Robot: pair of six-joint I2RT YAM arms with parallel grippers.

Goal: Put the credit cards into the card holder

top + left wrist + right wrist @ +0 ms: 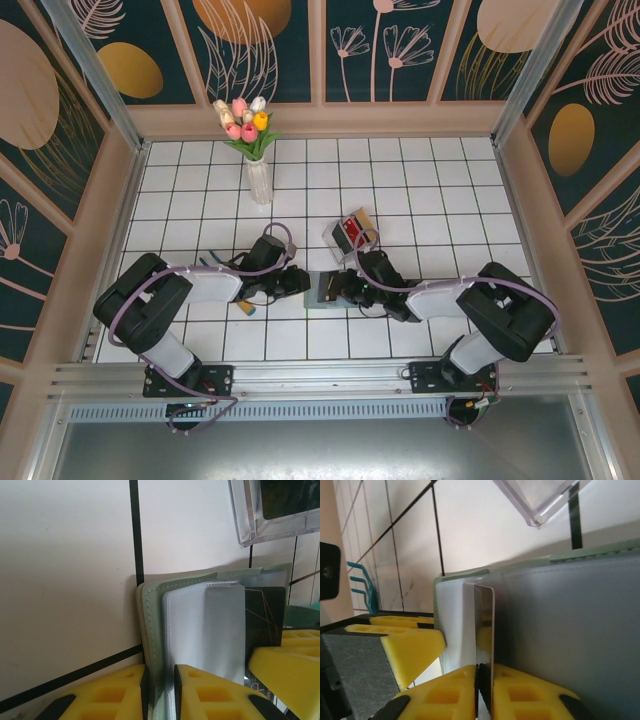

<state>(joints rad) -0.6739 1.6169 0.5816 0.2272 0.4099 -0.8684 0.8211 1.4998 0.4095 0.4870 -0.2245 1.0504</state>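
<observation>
Midway, the left gripper [160, 692] clamped the holder's [200, 625] flap while the right gripper [484, 692] pinched a card [485, 630] partly seated in a pocket; others remained in the clear box.

White tiled floor [420, 180] with dark grout; teal floral wall panels [270, 45]; vase of tulips [258, 170] at rear-left, well apart.
</observation>
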